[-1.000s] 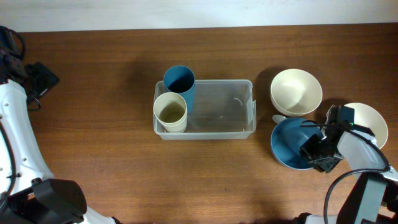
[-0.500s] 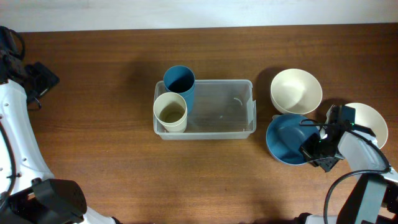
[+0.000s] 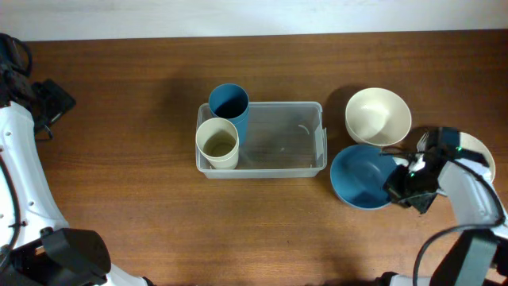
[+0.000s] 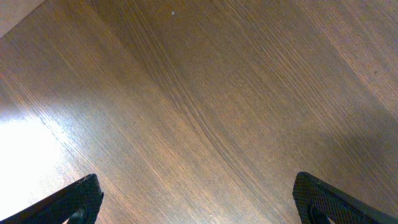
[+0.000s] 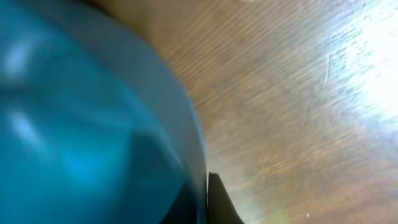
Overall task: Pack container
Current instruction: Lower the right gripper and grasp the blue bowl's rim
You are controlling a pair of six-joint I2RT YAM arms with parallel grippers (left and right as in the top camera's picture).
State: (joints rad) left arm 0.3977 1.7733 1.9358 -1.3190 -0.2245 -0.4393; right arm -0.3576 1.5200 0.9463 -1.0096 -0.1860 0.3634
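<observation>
Right pincer (image 3: pixel 395 184), at the right of the overhead frame, is clamped on the right-hand rim of the blue bowl (image 3: pixel 357 176). The container (image 3: pixel 282 144) lies well apart to its left, at frame centre. The bowl is between them, its left edge just beside the container's right end wall. Left pincer (image 4: pixel 199 204) is spread wide and holds nothing, its 2 dark tips in the bottom corners of its wrist view. Its arm is at the far left edge of the overhead frame, well apart from the container.

The table (image 3: pixel 119 199) is brown wood with a fine, streaked grain. The left wrist view shows that grain close up, with a bright glare patch at lower left. The container is clear plastic, rectangular, with rounded corners and a rim, and most of its floor is bare.

Only the overhead shows the whole layout. The right wrist view, blurred, shows a thin, glossy blue rim with 1 dark finger against its outer side.

A round cream bowl (image 3: pixel 379 117) sits at upper right, just above the blue one. The other cream bowl (image 3: pixel 479 151) lies at the right edge, partly hidden by the arm.

Upright in the container's left end are 2 cylinders: a blue cup (image 3: pixel 228 103) in the upper corner and a cream cup (image 3: pixel 217 144) in the lower.
</observation>
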